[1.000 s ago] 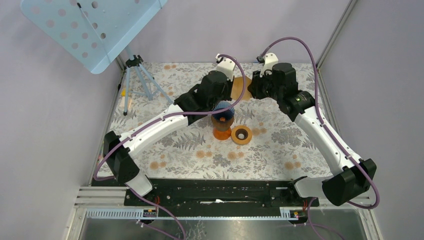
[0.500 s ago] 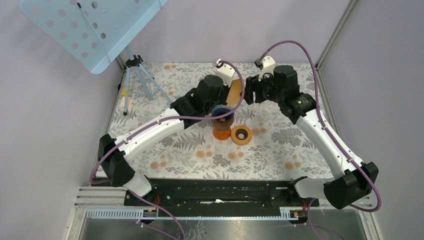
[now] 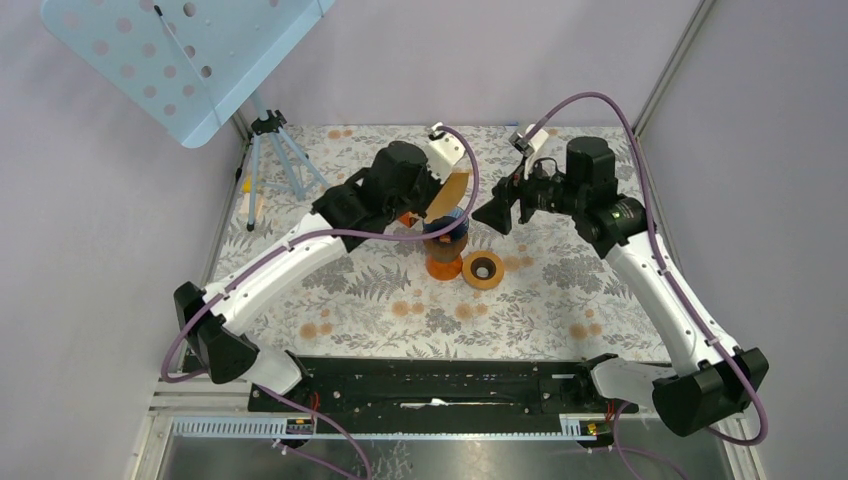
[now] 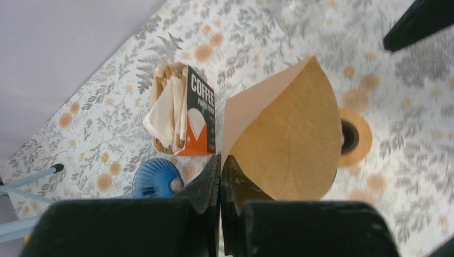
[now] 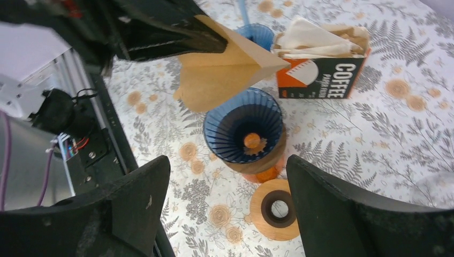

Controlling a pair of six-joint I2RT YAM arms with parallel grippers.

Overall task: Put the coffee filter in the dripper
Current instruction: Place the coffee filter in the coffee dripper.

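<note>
The coffee filter (image 4: 289, 139), a brown paper cone, is pinched at its edge by my left gripper (image 4: 220, 160), which is shut on it. It hangs in the air just above the far rim of the dripper (image 5: 243, 131), without touching it. The dripper is a blue ribbed cone on an orange and wood stand (image 3: 445, 262). In the top view the filter (image 3: 447, 192) is held by the left gripper (image 3: 432, 197) over the dripper (image 3: 447, 228). My right gripper (image 5: 230, 214) (image 3: 503, 205) is open and empty, just right of the dripper.
A wooden ring (image 3: 483, 270) lies on the flowered cloth right of the stand. An orange and black box of coffee filters (image 5: 321, 64) stands behind the dripper, with a second blue cone (image 4: 155, 179) beside it. A tripod (image 3: 275, 150) with a perforated blue panel (image 3: 180, 55) stands far left.
The right gripper opened, let go of the filter and moved nearer to me. The left gripper carried the filter left and nearer, over the dripper.
</note>
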